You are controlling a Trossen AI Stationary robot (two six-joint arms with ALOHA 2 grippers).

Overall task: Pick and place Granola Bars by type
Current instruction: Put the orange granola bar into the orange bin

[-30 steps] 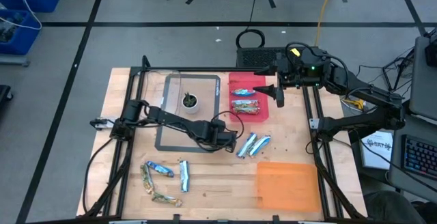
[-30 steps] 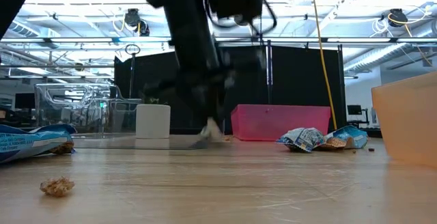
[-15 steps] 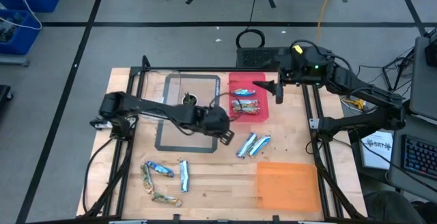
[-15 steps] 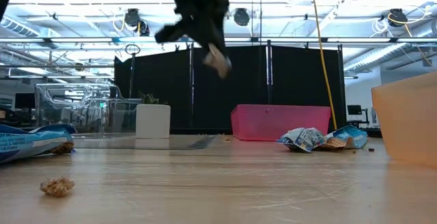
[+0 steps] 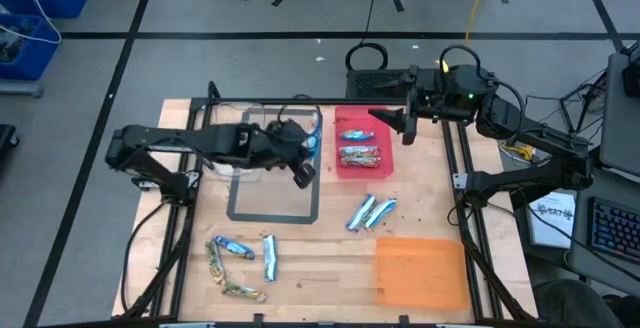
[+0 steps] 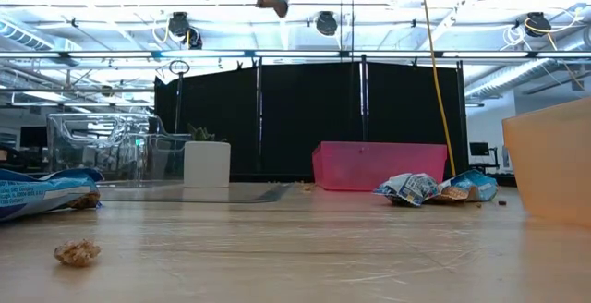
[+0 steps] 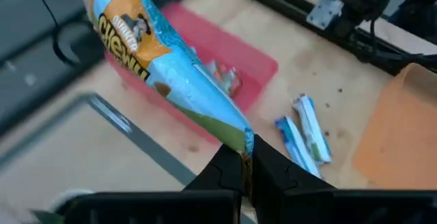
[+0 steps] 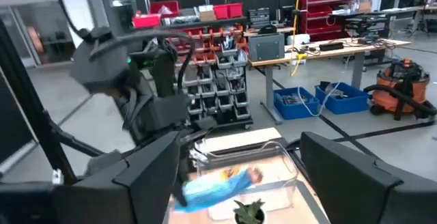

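My left gripper (image 5: 305, 158) hangs high over the grey mat (image 5: 275, 203), left of the red tray (image 5: 386, 168), shut on a blue granola bar (image 7: 171, 67) with an orange end. In the low view it shows at the top (image 6: 272, 3). Three bars (image 5: 358, 154) lie in the red tray. Two blue bars (image 5: 367, 211) lie on the wood near the table's middle. Several more, blue and brownish (image 5: 240, 263), lie at the near left. My right gripper (image 5: 393, 123) hovers open above the red tray's far right corner, holding nothing (image 8: 239, 159). My left gripper pinches the bar's crimped end (image 7: 244, 141) between its two fingertips. The fingers slant downward toward the table's right side. The bar sticks out beyond the fingertips in line with them, lifted clear of the table, orange end farthest from the fingers.
An orange tray (image 5: 420, 271) sits at the near right. A small potted plant (image 6: 207, 163) beside a clear box stands at the far left, partly under my left arm. Crumbs (image 6: 78, 251) lie on the wood. Frame rails run along both table sides.
My left gripper has risen from the table beside the two blue bars and swung toward the far left, rolling as it went. The bar has come up with it, clear of the wood. My right gripper has tipped up toward level.
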